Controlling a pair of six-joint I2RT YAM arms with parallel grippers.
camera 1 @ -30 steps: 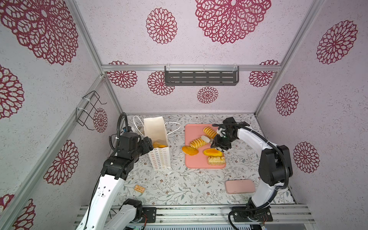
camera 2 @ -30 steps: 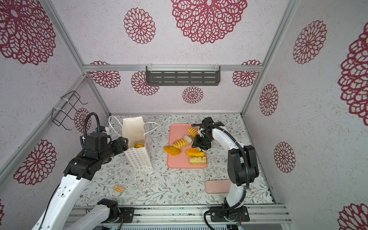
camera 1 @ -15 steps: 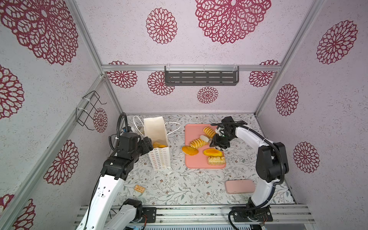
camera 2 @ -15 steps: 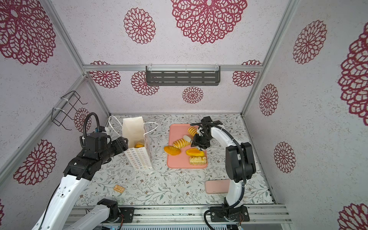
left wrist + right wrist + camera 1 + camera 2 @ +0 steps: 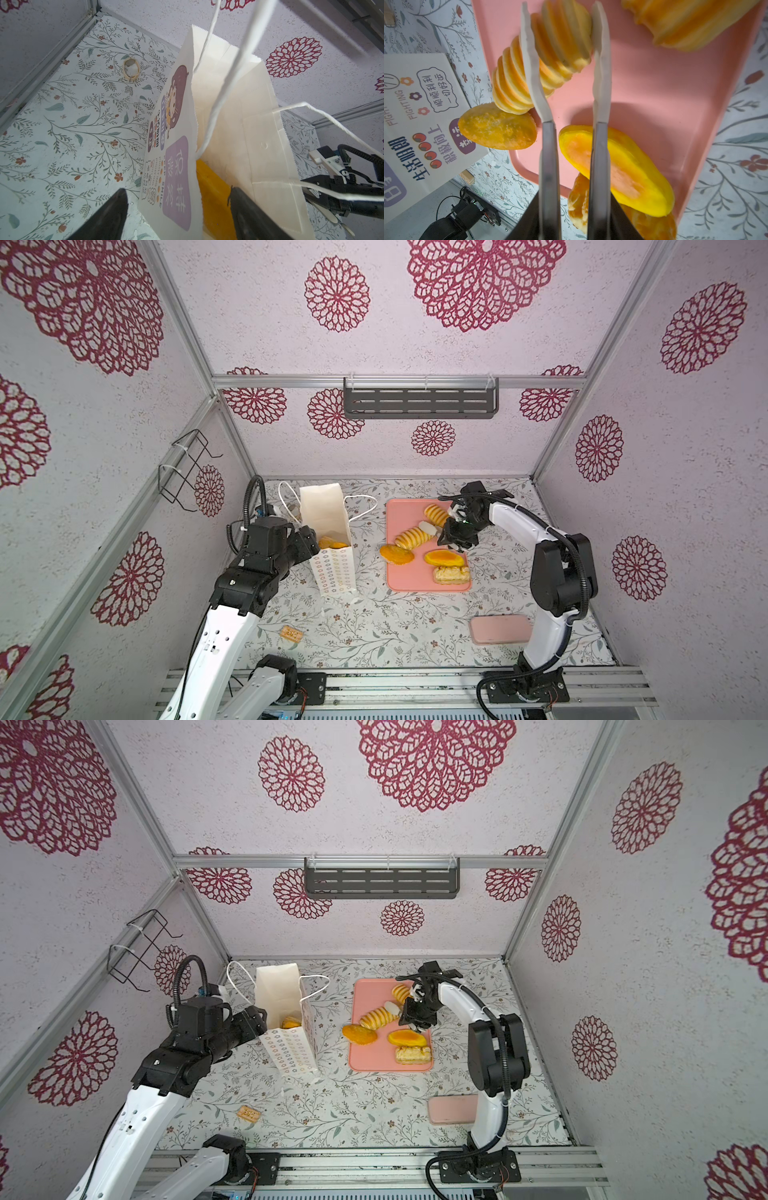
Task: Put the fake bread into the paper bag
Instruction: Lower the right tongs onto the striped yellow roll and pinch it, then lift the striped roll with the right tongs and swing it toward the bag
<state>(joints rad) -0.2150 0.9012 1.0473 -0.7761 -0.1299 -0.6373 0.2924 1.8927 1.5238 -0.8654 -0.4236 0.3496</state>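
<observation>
A flat pink rectangular plastic tray (image 5: 405,510) lay on a floral-patterned tabletop, seen from above in both top views. Over the tray, the right gripper (image 5: 434,529) was closing across one end of a long golden-yellow ridged toy roll (image 5: 409,537). The right wrist view showed that end between the gripper's slim white fingers (image 5: 600,62). A shorter ridged yellow roll (image 5: 435,514) lay on the tray's far part, just beside the gripper. A round orange-brown bun (image 5: 397,554) sat at the long roll's other end and overhung the tray's left edge. On the tray's near part lay a smooth yellow-orange loaf (image 5: 444,559). Just beside it, at the tray's near right corner, was a pale flaky rectangular pastry (image 5: 451,573). Left of the tray, near it but apart, stood a tall narrow white paper bag (image 5: 332,572) with its mouth open. It had thin white cord handles and rows of small coloured flower rings on its side. Inside it sat at least one more golden piece of bread (image 5: 332,542). On the bag's side away from the tray, the left gripper (image 5: 309,541) had its black fingers (image 5: 112,212) spread wide. One was outside the bag's printed wall and one inside the bag, with the paper loose between them. A small tan square cracker (image 5: 291,632) lay well off the tray's near left. A smaller pink rounded case (image 5: 498,628) lay off its near right.
</observation>
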